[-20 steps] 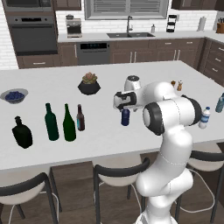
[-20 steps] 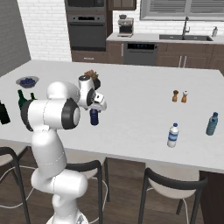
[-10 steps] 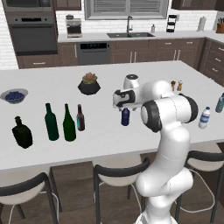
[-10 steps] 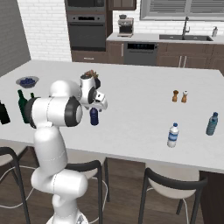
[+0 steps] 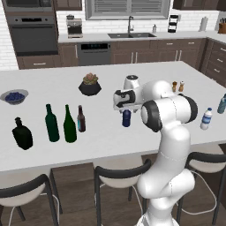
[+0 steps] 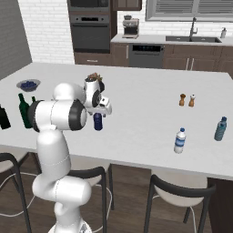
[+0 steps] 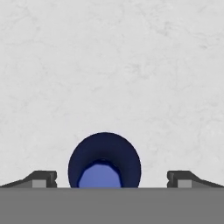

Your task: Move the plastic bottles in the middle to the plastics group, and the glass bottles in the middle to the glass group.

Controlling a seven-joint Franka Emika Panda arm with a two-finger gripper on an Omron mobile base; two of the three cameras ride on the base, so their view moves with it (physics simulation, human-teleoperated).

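Lower now than a second ago, the gripper [image 7: 112, 179] hangs straight above the upright dark blue plastic bottle [image 7: 104, 160], fingers spread wide either side, nothing held.

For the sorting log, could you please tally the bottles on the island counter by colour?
Green: 2, the straight-sided green bottle and the sloping-shouldered green bottle
Black: 1, black flask
Brown: 1, brown bottle
Dark blue: 1, dark blue bottle
Clear: 1, water bottle
Teal: 1, teal bottle
Total: 7
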